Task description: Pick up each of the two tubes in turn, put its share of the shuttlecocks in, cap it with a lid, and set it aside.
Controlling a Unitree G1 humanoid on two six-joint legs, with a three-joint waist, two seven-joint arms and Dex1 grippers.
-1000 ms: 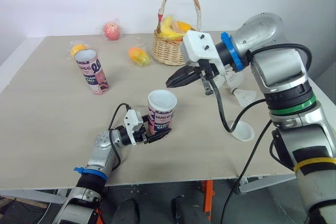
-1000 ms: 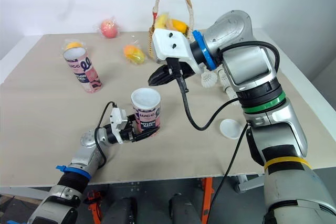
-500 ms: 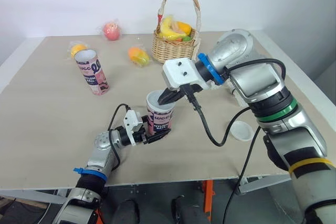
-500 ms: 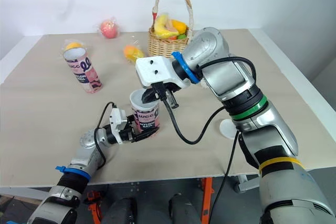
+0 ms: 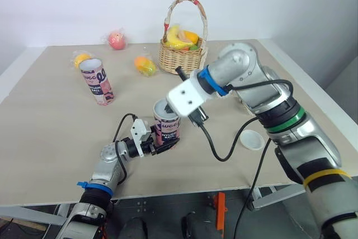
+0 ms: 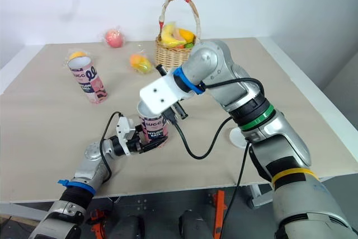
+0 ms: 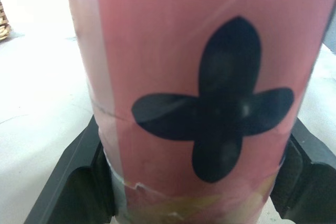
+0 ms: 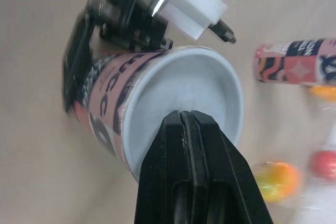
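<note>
left gripper (image 5: pixel 163 145) clamps the tube (image 5: pixel 166 124) upright to steady its capped mouth under the right gripper (image 8: pixel 187 119), fingers pressed shut, angled in from two o'clock.

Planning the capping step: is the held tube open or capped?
Capped: the tube is closed; its white lid shows past the right gripper.

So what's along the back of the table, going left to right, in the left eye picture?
Standing pink tube → red fruit → orange fruit → basket with fruit in it.
</note>
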